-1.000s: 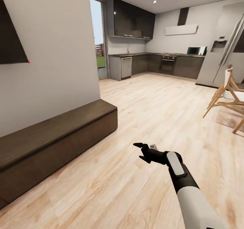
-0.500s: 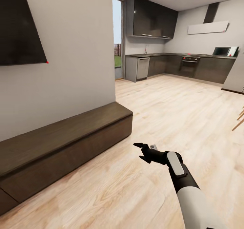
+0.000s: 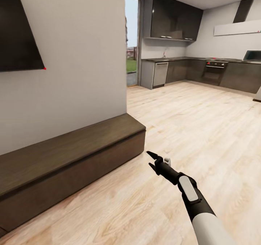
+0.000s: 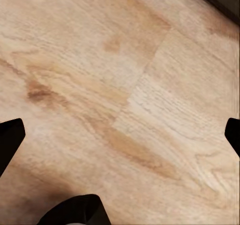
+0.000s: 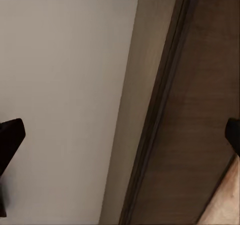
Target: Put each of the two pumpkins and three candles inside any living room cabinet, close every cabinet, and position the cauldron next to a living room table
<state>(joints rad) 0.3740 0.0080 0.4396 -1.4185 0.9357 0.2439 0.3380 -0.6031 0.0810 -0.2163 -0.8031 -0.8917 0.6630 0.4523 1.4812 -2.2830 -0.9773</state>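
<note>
The cabinet (image 3: 72, 154) is the long, low dark-brown unit along the white wall on the left, its fronts flush and shut. My right gripper (image 3: 150, 158) hangs open over the wooden floor, just off the cabinet's near end, holding nothing. In the right wrist view the gripper (image 5: 120, 135) faces the cabinet's top (image 5: 200, 125) and the wall above it. My left gripper (image 4: 120, 135) is open over bare floorboards. The pumpkins, candles, cauldron and table are out of view.
A dark TV screen (image 3: 18, 38) hangs on the wall above the cabinet. Beside a tall glass door (image 3: 132, 45) stands the kitchen with dark units and an oven (image 3: 214, 69). Wide pale wooden floor (image 3: 203, 129) stretches ahead and to the right.
The whole view has swung left: the cabinet's end and the kitchen sit further right, and the wooden chair has left the picture. My right arm has stretched slightly forward.
</note>
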